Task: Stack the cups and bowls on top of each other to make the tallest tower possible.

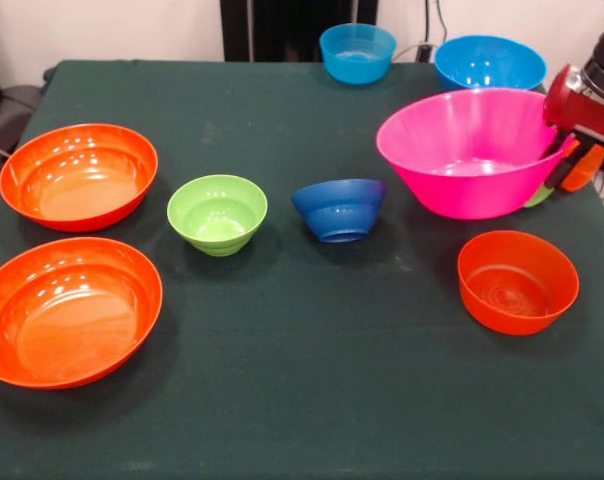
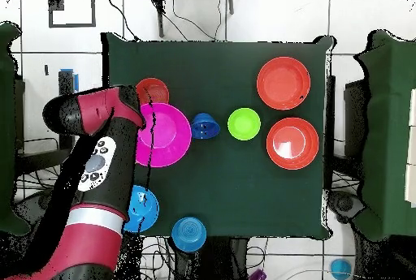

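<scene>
At the right edge of the table, as I stood facing the robot, the gripper (image 1: 574, 160) pressed against the rim of the big pink bowl (image 1: 467, 155). There was something orange and a sliver of lime green behind that rim, perhaps the cups, but I could not tell whether the gripper was clamped or loose. The pink bowl sat tilted on the green cloth (image 1: 302, 400), not nested in anything I could see. Everything else lay single and apart: two wide orange bowls (image 1: 78, 175) (image 1: 70, 310) at the left, a small green bowl (image 1: 217, 213) and a tipped dark blue bowl (image 1: 339, 208) in the middle, a smaller orange bowl (image 1: 517, 281) near the front, and two sky blue bowls (image 1: 357, 52) (image 1: 489, 62) at the far side. By my reckoning no tower stood yet, so nearly all the stacking remained.
</scene>
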`<state>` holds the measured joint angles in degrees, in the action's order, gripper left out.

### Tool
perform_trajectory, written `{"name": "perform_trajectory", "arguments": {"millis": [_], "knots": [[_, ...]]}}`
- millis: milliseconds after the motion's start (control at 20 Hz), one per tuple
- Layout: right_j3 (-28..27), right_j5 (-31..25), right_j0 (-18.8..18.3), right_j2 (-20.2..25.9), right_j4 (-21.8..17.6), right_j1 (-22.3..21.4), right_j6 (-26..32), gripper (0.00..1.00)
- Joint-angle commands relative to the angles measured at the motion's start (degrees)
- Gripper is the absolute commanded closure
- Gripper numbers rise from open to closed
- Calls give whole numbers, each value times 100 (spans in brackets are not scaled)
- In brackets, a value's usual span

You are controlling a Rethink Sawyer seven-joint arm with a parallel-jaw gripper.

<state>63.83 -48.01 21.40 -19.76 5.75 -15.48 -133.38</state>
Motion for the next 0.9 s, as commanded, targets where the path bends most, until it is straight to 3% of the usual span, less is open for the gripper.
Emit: {"name": "perform_trajectory", "arguments": {"millis": [50,250,900], "knots": [[541,134,-136,658,50,-95,-368,100],[452,38,-119,650,61,-63,-384,100],[-1009,-379,-60,447,160,667,-796,100]]}}
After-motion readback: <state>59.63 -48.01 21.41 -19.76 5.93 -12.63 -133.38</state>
